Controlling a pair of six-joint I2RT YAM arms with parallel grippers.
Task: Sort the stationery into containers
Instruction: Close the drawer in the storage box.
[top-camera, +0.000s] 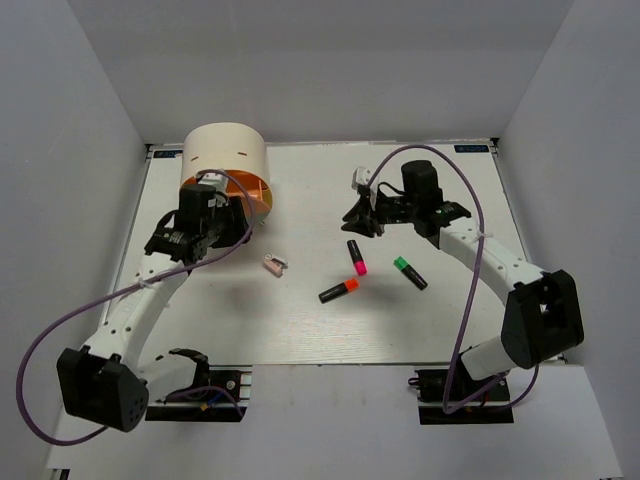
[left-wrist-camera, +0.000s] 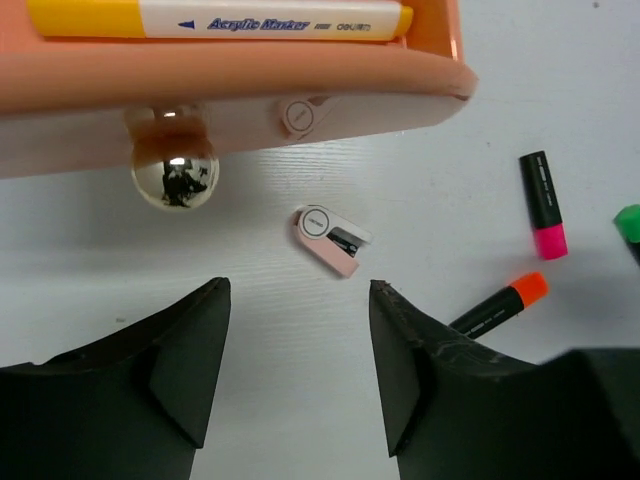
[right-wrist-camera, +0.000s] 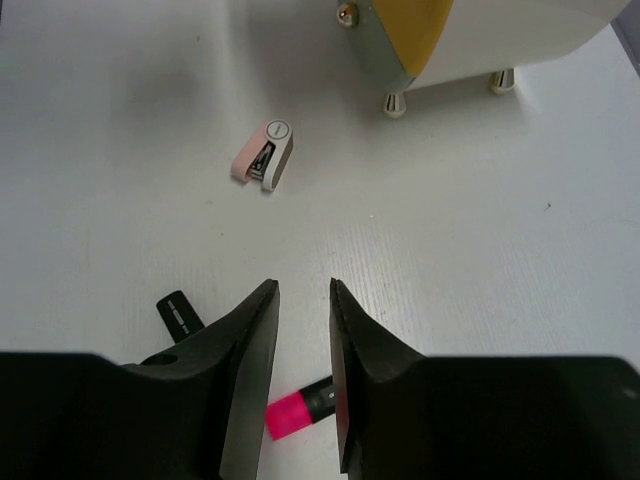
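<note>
left end effector (left-wrist-camera: 298, 288) hangs just in front of the organiser (top-camera: 225, 158), jaws wide apart, nothing between them. a yellow marker (left-wrist-camera: 220, 18) lies in the organiser's orange tray, sorted, by the look of it. the pink mini stapler lies flat on the table (top-camera: 300, 330) just in front of the organiser, a likely next pick for that arm. right end effector (right-wrist-camera: 303, 285), well to the organiser's right, has its jaws a narrow slit apart and clamps nothing. it sits over the pink marker (right-wrist-camera: 295, 412), probably lining up a grasp. the orange marker (top-camera: 339, 290) and green marker (top-camera: 410, 272) lie farther from the organiser, unsorted.
</note>
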